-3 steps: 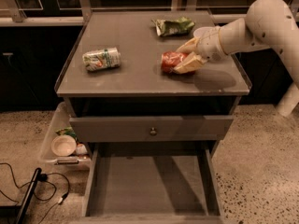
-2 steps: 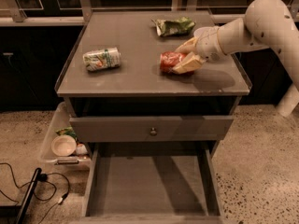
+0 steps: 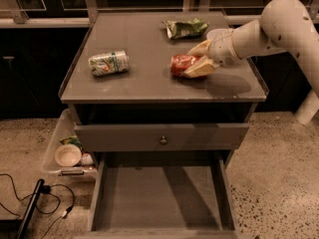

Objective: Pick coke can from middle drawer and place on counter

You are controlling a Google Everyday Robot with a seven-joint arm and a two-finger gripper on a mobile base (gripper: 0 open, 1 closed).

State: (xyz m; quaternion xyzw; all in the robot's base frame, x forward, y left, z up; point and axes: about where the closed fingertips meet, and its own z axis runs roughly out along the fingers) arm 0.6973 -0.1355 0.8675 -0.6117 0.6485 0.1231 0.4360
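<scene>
The red coke can (image 3: 180,64) lies on its side on the counter (image 3: 144,78), right of centre. My gripper (image 3: 197,59) reaches in from the right, its pale fingers (image 3: 202,68) on either side of the can's right end, opening to let it go. The middle drawer (image 3: 162,195) is pulled out at the bottom of the cabinet, and its bare floor holds nothing.
A white-and-green soda can (image 3: 108,63) lies on the counter's left side. A crumpled green bag (image 3: 185,28) sits at the back. A closed drawer front with a round knob (image 3: 163,140) is above the open drawer. A clear bin (image 3: 67,151) and cables (image 3: 45,203) are on the floor at left.
</scene>
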